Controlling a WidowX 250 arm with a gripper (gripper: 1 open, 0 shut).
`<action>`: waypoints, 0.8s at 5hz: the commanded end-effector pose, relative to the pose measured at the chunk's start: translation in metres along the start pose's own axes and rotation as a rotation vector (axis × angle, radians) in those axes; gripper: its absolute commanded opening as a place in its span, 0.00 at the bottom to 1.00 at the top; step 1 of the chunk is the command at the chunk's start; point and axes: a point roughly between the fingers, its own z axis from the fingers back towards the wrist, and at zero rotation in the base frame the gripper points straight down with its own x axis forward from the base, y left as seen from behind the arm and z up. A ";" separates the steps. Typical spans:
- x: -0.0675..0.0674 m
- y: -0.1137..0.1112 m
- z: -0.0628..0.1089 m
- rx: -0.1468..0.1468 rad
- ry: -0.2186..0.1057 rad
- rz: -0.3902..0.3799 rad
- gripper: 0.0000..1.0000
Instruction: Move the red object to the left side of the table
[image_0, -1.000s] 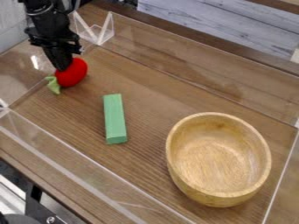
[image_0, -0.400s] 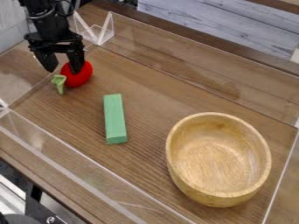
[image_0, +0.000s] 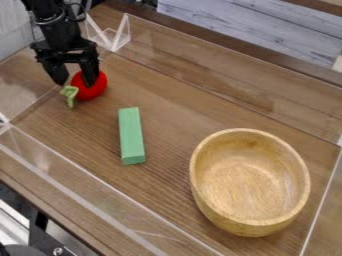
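Observation:
The red object (image_0: 88, 87), a small strawberry with a green cap pointing left, lies on the brown wood-grain table (image_0: 201, 105) near its far left corner. My gripper (image_0: 68, 72) hangs straight down right over it, open, one black finger over the berry, the other off to its left. One finger hides the top of the berry. I cannot tell whether a fingertip still touches it.
A green rectangular block (image_0: 131, 135) lies in the middle of the table. A large wooden bowl (image_0: 250, 181) sits at the front right. Clear acrylic walls (image_0: 127, 33) edge the tabletop, close behind and left of the gripper.
The gripper was shut on the strawberry and has opened, leaving it lying on the table. The hand stayed in place, with a slight roll of the fingers.

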 end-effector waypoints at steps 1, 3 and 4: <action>0.015 0.001 0.011 0.016 -0.049 -0.022 1.00; 0.019 -0.008 0.001 0.019 -0.050 0.024 1.00; 0.023 -0.003 -0.002 0.018 -0.047 0.033 1.00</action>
